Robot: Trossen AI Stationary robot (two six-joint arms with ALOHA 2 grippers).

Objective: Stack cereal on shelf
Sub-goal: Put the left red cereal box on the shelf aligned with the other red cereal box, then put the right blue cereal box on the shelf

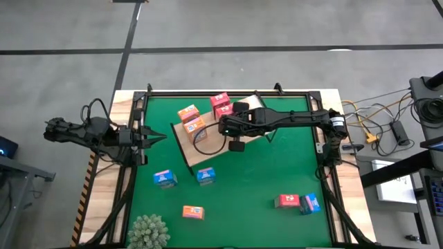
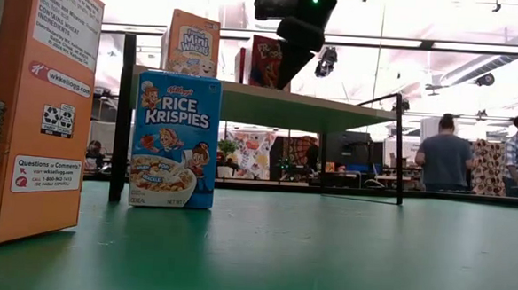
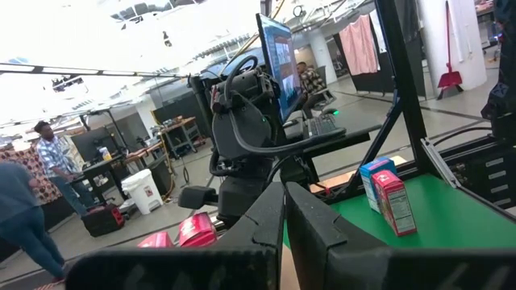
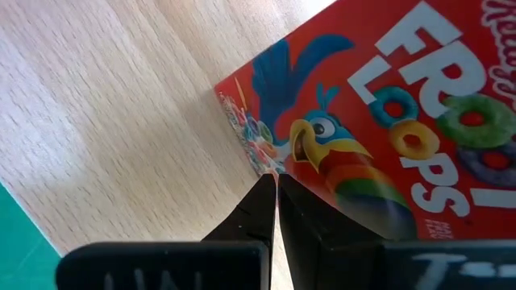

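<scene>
Where it stands on the shelf (image 4: 121, 105), red Froot Loops box (image 4: 387, 129), toucan print, apparently upright.

A wide light-wood shelf board (image 1: 201, 149) sits upper centre on the green table mat (image 1: 256, 173), four small cardboard cereal boxes (image 1: 192, 119) on it; five more lie below, a fuzzy green plant (image 1: 148, 232) lower left.

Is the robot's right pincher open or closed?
Closed. In the right wrist view the right gripper has its two dark fingers pressed together with nothing between them, right above the red Froot Loops box on the wooden shelf.
</scene>
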